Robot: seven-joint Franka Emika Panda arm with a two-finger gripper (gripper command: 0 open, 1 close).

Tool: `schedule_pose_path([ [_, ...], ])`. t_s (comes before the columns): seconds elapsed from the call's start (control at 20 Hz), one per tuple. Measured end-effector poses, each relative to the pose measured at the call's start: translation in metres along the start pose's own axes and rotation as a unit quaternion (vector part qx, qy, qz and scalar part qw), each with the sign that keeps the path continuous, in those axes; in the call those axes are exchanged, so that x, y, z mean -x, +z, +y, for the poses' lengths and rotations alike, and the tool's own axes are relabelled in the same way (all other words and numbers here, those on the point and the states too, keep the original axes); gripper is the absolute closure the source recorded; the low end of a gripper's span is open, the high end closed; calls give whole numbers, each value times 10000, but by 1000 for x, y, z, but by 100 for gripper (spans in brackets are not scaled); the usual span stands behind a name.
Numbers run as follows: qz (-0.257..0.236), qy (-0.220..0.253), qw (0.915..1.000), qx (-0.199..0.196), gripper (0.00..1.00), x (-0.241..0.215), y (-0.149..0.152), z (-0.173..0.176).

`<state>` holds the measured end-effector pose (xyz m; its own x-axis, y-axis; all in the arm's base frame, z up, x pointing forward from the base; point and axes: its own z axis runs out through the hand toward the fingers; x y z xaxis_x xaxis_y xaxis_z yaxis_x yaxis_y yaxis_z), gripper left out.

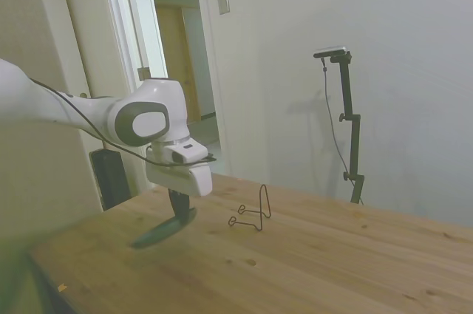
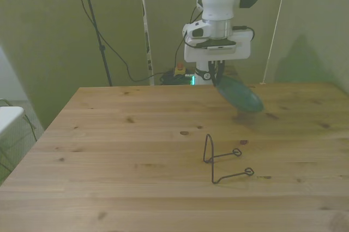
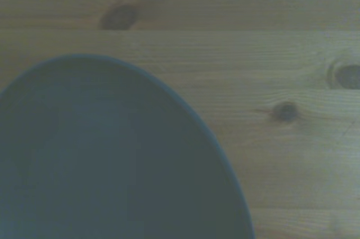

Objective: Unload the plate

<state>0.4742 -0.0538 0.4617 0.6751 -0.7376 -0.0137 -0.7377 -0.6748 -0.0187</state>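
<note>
A robot test room set up in a plain indoor space

A white Franka arm (image 1: 140,118) works over a bare wooden table (image 2: 136,150) pushed against blank pale walls. Cables (image 2: 103,41) hang down the wall behind the table, a red emergency-stop button (image 2: 179,70) sits by the arm's base, and an open doorway (image 1: 181,63) leads to a corridor with a wooden door.

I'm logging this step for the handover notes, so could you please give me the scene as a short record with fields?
plate: dark grey-green plate, tilted, held by its rim just above the wooden table
end effector: the end effector shut on the plate's upper edge
wire stand: thin black wire stand, empty, nearer the camera than the plate in the front view
contact: plate and stand apart
task state: plate off the stand, not yet laid flat
</note>
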Motion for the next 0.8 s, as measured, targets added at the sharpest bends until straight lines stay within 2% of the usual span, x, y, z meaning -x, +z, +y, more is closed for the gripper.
schedule_pose_path([
  [0.4,-44,21,9999,119,100,-9,65,11],
  [0.45,-19,23,9999,110,0,-11,70,11],
  [0.8,164,-61,9998,130,0,-22,86,19],
])
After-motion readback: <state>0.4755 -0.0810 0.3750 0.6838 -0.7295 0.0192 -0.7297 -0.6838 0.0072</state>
